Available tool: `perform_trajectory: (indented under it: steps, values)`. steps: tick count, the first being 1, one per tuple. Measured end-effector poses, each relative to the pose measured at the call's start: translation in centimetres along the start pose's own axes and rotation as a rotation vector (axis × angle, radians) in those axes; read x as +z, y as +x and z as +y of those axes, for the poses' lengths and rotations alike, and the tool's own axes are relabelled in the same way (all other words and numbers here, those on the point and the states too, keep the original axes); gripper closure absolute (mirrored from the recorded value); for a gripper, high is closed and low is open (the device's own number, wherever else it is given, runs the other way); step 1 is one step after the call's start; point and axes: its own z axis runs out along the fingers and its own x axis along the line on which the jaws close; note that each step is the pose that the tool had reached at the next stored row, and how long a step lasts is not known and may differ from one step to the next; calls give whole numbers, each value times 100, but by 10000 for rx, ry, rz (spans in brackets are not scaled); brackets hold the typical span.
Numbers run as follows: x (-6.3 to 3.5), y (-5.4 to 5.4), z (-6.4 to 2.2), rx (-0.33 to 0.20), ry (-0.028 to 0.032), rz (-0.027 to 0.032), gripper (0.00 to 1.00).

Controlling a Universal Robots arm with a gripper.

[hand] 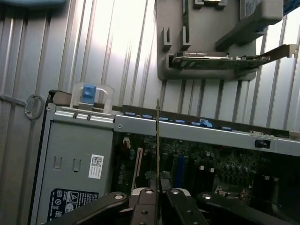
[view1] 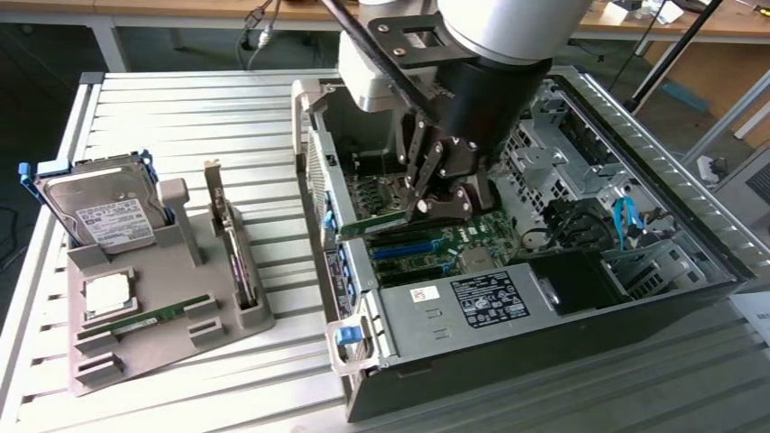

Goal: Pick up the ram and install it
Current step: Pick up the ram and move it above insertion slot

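Note:
A thin green ram stick (view1: 375, 222) hangs inside the open computer case (view1: 673, 180), just above the motherboard (view1: 448, 245), and my gripper (view1: 421, 206) is shut on its end. In the wrist view the same ram (hand: 158, 140) appears edge-on as a thin vertical line rising from between my closed fingers (hand: 174, 199), over the motherboard (hand: 211, 164). Whether the stick touches a slot I cannot tell. Its twin ram (view1: 162, 316) stands on edge in the grey holder (view1: 180, 347) on the exterior view's left.
The grey holder also carries a silver hard drive (view1: 106, 215), a dark expansion card (view1: 229, 244) standing on edge and a small square chip (view1: 108, 293). A labelled power supply (view1: 481, 302) and blue latch (view1: 349, 336) sit at the case's near end. Ribbed metal table (view1: 157, 117).

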Motion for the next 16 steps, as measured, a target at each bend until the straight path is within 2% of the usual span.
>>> perform_trajectory:
  steps: [6,8,14,16]
  values:
    - [-8,32,-209,2,-24,-4,87]
    - [-12,47,-306,2,-34,-6,87]
    - [-19,76,-496,3,-52,-9,87]
    - [-24,93,-604,6,-63,-10,87]
